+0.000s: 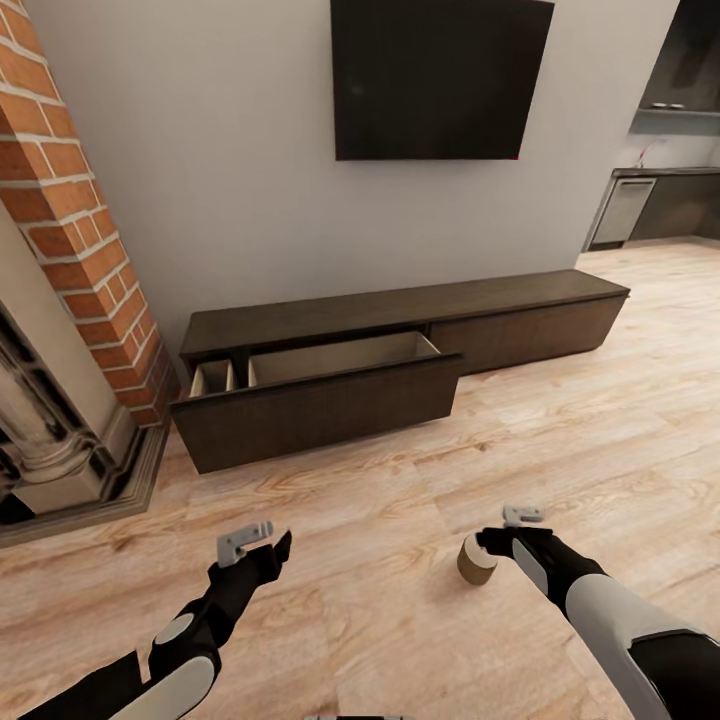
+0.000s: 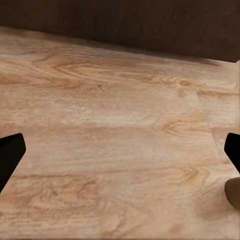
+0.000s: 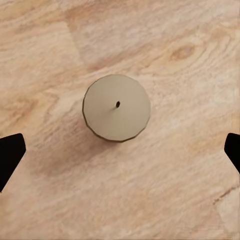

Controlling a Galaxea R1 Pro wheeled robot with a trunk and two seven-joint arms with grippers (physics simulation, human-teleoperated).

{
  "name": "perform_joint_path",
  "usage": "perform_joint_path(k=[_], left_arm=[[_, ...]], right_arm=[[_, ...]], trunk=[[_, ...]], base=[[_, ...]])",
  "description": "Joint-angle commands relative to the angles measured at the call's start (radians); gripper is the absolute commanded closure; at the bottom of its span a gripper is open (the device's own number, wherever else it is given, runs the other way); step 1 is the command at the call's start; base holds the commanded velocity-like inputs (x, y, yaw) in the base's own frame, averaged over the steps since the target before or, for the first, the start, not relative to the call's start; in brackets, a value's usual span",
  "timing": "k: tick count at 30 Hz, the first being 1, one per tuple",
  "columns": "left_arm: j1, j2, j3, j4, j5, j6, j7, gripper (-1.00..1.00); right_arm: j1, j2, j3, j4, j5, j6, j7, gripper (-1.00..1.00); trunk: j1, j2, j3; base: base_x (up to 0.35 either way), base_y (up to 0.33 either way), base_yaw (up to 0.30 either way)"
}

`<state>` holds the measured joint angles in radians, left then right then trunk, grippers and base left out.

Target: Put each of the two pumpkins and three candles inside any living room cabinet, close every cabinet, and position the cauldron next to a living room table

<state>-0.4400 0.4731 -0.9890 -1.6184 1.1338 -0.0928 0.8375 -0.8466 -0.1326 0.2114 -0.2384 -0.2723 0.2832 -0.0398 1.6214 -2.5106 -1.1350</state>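
Candle [image 3: 116,107] stands upright on the wood floor [image 1: 400,520], directly under the right gripper [image 1: 497,541], whose jaws are spread wide, grasping nothing; dark fingertips [image 3: 10,155] show at both edges of the right wrist view, well clear of the candle (wick dot visible on its flat top). Left gripper [image 1: 252,543] hovers over bare floor, jaws released too. Cabinet [image 1: 520,320] sits against the wall ahead, left drawer [image 1: 315,405] pulled out, tan dividers showing.

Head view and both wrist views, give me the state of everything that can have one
cabinet: left drawer pulled open, other fronts shut
candle: upright on the floor, ungripped
left gripper: open, empty
right gripper: open above the candle
TV: off
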Motion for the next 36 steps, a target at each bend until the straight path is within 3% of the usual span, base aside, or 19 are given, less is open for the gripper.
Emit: perform_joint_path(k=[1, 4, 5, 8, 10, 11, 12, 13, 14, 15, 16, 17, 19, 20, 22, 24, 27, 30, 36], left_arm=[[-0.002, -0.001, -0.010, -0.001, 0.008, -0.009, 0.003, -1.00], [-0.002, -0.020, -0.059, -0.001, -0.004, -0.009, 0.005, -1.00], [-0.002, -0.040, -0.076, -0.001, -0.030, -0.008, 0.007, -1.00], [-0.001, -0.074, -0.056, -0.001, -0.086, -0.003, 0.008, -1.00], [-0.001, -0.130, 0.029, -0.001, -0.120, 0.046, 0.009, -1.00], [0.000, -0.165, 0.092, -0.001, -0.129, 0.111, 0.008, -1.00], [0.000, -0.185, 0.129, -0.001, -0.132, 0.151, 0.007, -1.00], [0.000, -0.230, 0.208, -0.001, -0.136, 0.239, 0.005, -1.00], [0.000, -0.257, 0.249, -0.001, -0.138, 0.284, 0.004, -1.00], [0.000, -0.316, 0.325, -0.001, -0.141, 0.371, 0.000, -1.00], [0.000, -0.348, 0.360, -0.001, -0.142, 0.411, -0.001, -1.00], [-0.002, -0.437, 0.442, -0.001, -0.146, 0.516, -0.003, -1.00], [-0.018, -0.502, 0.489, -0.001, -0.147, 0.593, -0.005, -1.00], [-0.028, -0.517, 0.499, -0.001, -0.148, 0.611, -0.006, -1.00], [-0.074, -0.573, 0.525, -0.001, -0.148, 0.662, -0.022, -1.00], [-0.089, -0.594, 0.531, -0.001, -0.148, 0.675, -0.041, -1.00], [-0.097, -0.598, 0.538, -0.001, -0.147, 0.679, -0.051, -1.00], [-0.099, -0.565, 0.539, -0.001, -0.143, 0.680, -0.054, -1.00], [-0.100, -0.547, 0.539, 0.000, -0.141, 0.680, -0.054, -1.00]], right_arm=[[0.000, -0.001, 0.008, -0.002, -0.009, 0.004, 0.009, -1.00], [0.000, -0.001, 0.008, -0.002, -0.009, -0.007, 0.032, -1.00], [0.000, 0.000, 0.009, -0.001, -0.009, -0.019, 0.037, -1.00], [0.000, 0.002, 0.011, -0.001, -0.010, -0.028, 0.041, -1.00], [0.000, 0.004, 0.014, -0.001, -0.010, -0.031, 0.042, -1.00], [0.000, 0.005, 0.016, -0.001, -0.010, -0.032, 0.042, -1.00], [0.000, 0.006, 0.016, -0.001, -0.010, -0.032, 0.042, -1.00], [0.000, 0.009, 0.017, -0.002, -0.010, -0.032, 0.043, -1.00], [0.000, 0.010, 0.018, -0.002, -0.010, -0.033, 0.043, -1.00], [0.000, 0.012, 0.018, -0.002, -0.010, -0.032, 0.043, -1.00], [0.000, 0.012, 0.018, -0.002, -0.010, -0.032, 0.043, -1.00], [0.000, 0.013, 0.019, -0.002, -0.010, -0.032, 0.043, -1.00], [0.000, 0.014, 0.019, -0.003, -0.009, -0.031, 0.043, -1.00], [0.000, 0.014, 0.020, -0.003, -0.009, -0.031, 0.043, -1.00], [0.000, 0.014, 0.020, -0.004, -0.009, -0.031, 0.043, -1.00], [0.000, 0.015, 0.020, -0.005, -0.009, -0.032, 0.042, -1.00], [0.000, 0.015, 0.019, -0.007, -0.008, -0.033, 0.042, -1.00], [0.000, 0.015, 0.019, -0.009, -0.008, -0.033, 0.041, -1.00], [0.000, 0.014, 0.018, -0.011, -0.008, -0.033, 0.041, -1.00]], trunk=[[0.000, 0.000, -0.001], [0.000, 0.000, -0.001], [0.000, 0.000, -0.001], [0.000, 0.000, -0.001], [0.000, 0.000, -0.001], [0.000, 0.000, -0.001], [0.000, 0.000, -0.001], [0.000, 0.000, -0.001], [0.000, 0.000, -0.001], [0.000, 0.000, -0.001], [0.000, 0.000, -0.001], [0.000, 0.000, -0.001], [0.000, 0.000, -0.001], [0.000, 0.000, -0.001], [0.000, 0.000, -0.001], [0.000, 0.000, -0.001], [0.000, 0.000, -0.001], [0.000, 0.000, -0.001], [0.001, -0.001, -0.009]], base=[[0.000, 0.000, 0.000], [0.000, 0.000, 0.000], [0.000, 0.000, 0.000], [0.000, 0.000, 0.000], [0.000, 0.000, 0.000], [0.000, 0.000, 0.000], [0.000, 0.000, 0.000], [0.000, 0.000, 0.000], [0.000, 0.000, 0.000], [0.000, 0.000, 0.000], [0.000, 0.000, 0.000], [0.000, 0.000, 0.000], [0.000, 0.000, 0.000], [0.000, 0.000, 0.000], [0.000, 0.000, 0.000], [0.000, 0.000, 0.000], [0.000, 0.000, 0.000], [0.000, 0.000, 0.000], [0.000, 0.000, 0.000]])
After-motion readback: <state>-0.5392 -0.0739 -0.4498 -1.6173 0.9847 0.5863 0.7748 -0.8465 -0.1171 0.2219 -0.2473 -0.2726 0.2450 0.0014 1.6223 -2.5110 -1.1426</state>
